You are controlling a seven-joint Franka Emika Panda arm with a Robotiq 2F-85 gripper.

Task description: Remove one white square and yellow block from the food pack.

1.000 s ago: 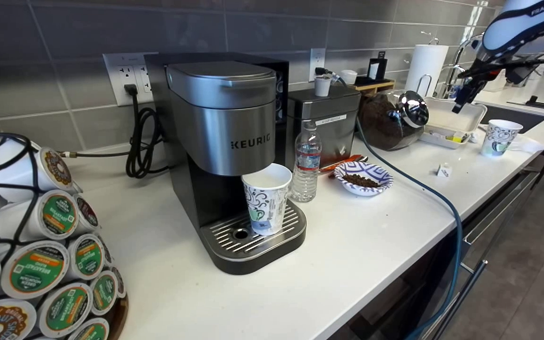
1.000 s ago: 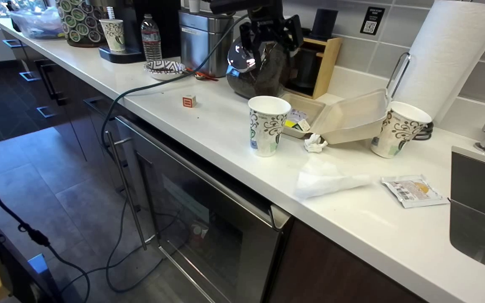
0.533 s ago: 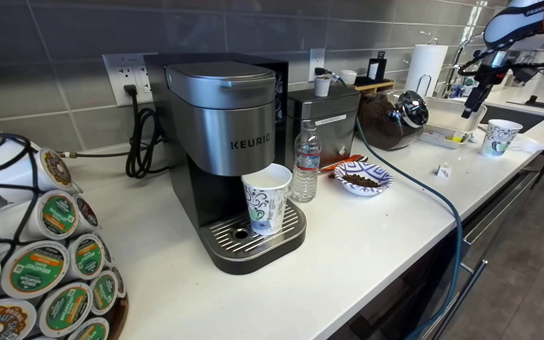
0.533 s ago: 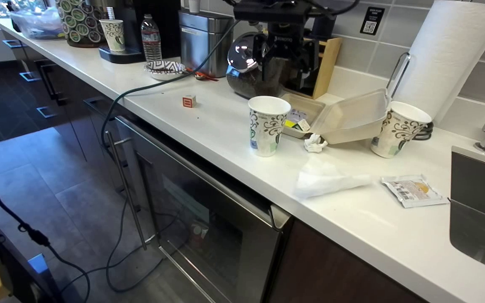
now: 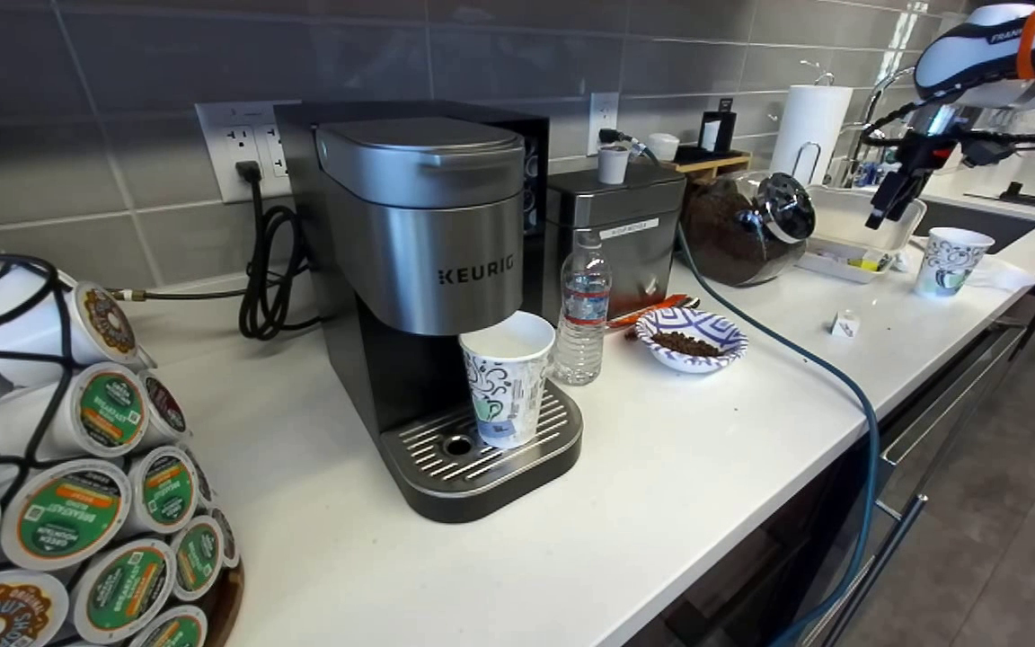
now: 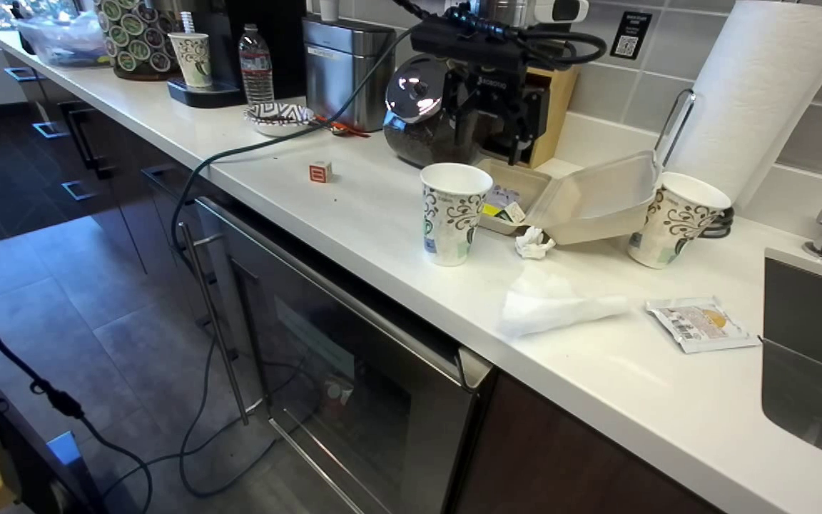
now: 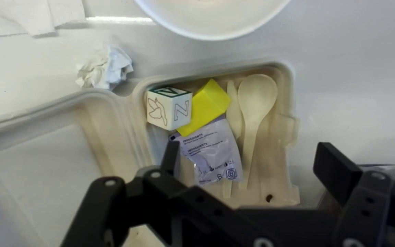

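Claw (image 7: pixel 250 160) spread pretty wide, nothing in its grip, hanging above takeout box (image 7: pixel 272 147). White letter block (image 7: pixel 169 109) tucked in box corner, yellow block (image 7: pixel 208 104) right beside it. Purple packet (image 7: pixel 214 152) and spoon (image 7: pixel 256 94) in there too. Just outside box: crumpled paper wad (image 7: pixel 105 68), plus paper cup (image 6: pixel 456 218) standing upright on desk (image 6: pixel 382 203).

I'm looking at the food pack (image 7: pixel 269 154), a pale beige clamshell, open, its lid (image 6: pixel 600 196) tilted back in an exterior view. Inside, in a corner next to that lid, sits the white square (image 7: pixel 169 109): a cube, three printed faces showing in my wrist view, one green-framed. Right beside it, the yellow block (image 7: pixel 207 107), plain, lying slantwise, partly hidden behind the cube, so close I can't tell whether they touch.
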